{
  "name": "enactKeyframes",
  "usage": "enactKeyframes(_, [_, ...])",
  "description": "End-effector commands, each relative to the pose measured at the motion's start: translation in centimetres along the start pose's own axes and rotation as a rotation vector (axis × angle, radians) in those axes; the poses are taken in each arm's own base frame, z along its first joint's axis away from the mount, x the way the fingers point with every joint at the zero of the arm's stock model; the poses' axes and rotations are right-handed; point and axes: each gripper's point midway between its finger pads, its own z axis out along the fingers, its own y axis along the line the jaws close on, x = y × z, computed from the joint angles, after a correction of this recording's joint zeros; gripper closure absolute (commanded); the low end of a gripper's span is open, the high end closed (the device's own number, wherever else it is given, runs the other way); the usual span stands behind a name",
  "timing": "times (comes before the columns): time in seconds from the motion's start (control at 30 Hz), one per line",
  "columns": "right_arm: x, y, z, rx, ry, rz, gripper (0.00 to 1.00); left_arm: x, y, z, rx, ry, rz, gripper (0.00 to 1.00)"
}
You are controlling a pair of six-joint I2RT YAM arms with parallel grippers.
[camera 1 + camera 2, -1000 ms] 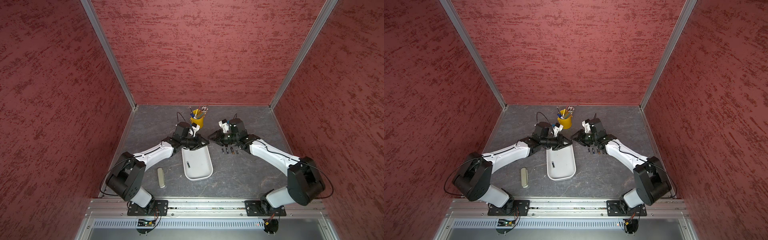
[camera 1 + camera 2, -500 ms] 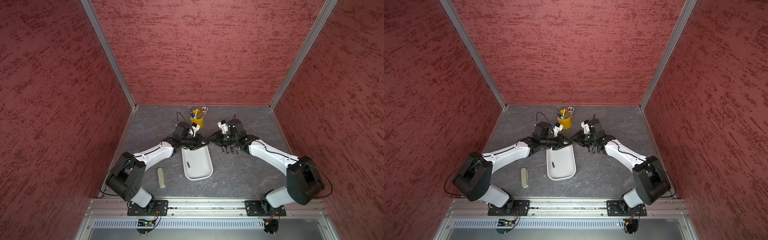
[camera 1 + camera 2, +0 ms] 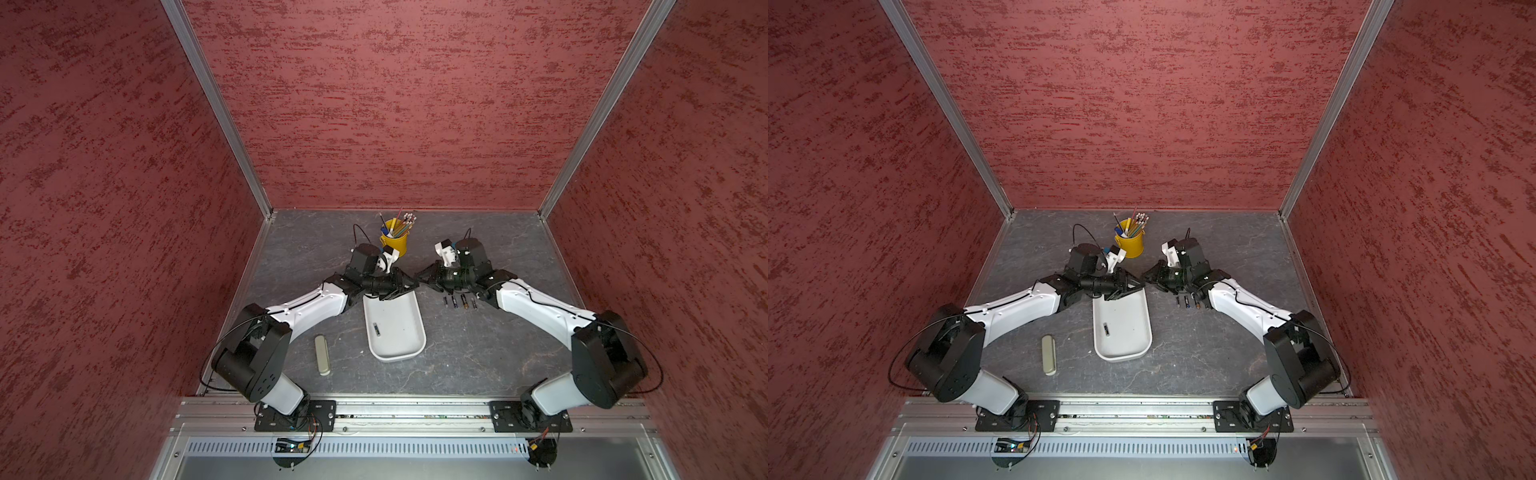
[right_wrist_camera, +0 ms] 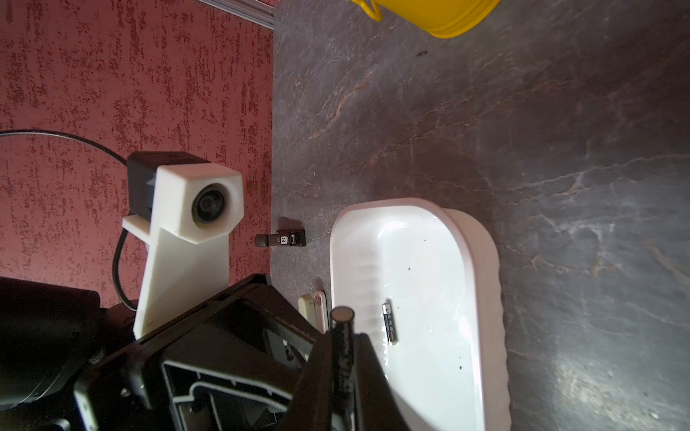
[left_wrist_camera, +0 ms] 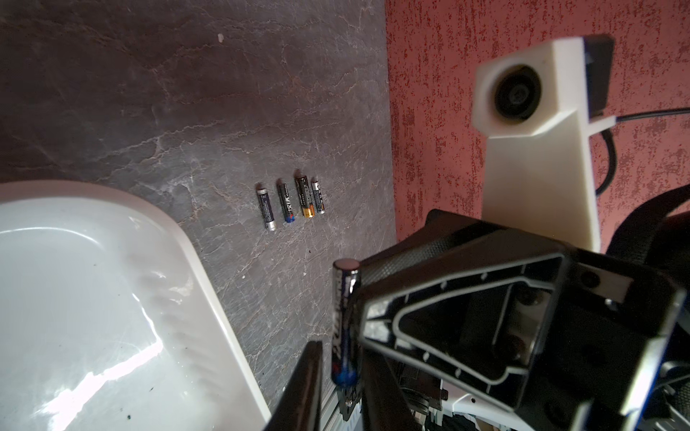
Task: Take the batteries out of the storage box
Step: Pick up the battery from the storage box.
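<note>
Grey slate tabletop (image 3: 457, 374), boxed in by red textured walls, is what you are working over. Nearest the arm bases lies the oblong case (image 3: 322, 355), off on the left arm's side and no part of your job.

Just beyond it sits the storage box (image 3: 395, 358), its long axis running away from the bases. One last battery (image 3: 376, 329) lies flat on its floor near the left wall, and it is not yet out.

On the right arm's side of the box, four batteries (image 5: 285, 204) lie in a row on the bare table. They are parallel and slightly apart, I judge so that each can be set down without nudging its neighbour.

Further back, above the box's far end, your arms meet tip to tip. The right gripper (image 3: 424, 279) is pinched on the held battery (image 5: 345, 321), one end poking clear of the fingers. The left gripper (image 3: 409, 284) has its jaws a little apart. The left wrist view shows a sliver of gap between one of its fingers (image 5: 304, 380) and the battery.

This reads as a handover, since the row lies within the right arm's reach. Make sure the pinch is firm before you draw the left arm off.

Farthest back stands the yellow pencil cup (image 3: 395, 245), close behind the left wrist, so keep clear of it.
</note>
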Motion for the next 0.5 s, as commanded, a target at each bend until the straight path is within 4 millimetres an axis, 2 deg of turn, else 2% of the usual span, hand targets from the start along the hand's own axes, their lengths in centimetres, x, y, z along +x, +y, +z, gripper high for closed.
enactKeyframes(0.0, [0.7,-0.6,0.4,0.015,0.015,-0.001,0.88,-0.6,-0.6,-0.1,0.031,-0.020,0.025,0.68])
enactKeyframes(0.1, [0.9,-0.7,0.4,0.021,0.016,-0.004,0.88,-0.7,-0.6,-0.2,0.031,-0.024,0.026,0.52])
enactKeyframes(0.23, [0.9,-1.6,0.2,0.075,0.015,-0.020,0.88,-0.8,-0.5,-0.7,0.033,-0.039,0.022,0.45])
enactKeyframes(0.47, [1.3,-4.4,-1.2,0.249,0.034,-0.092,0.87,-2.1,-0.3,-3.4,0.043,-0.109,0.009,0.43])
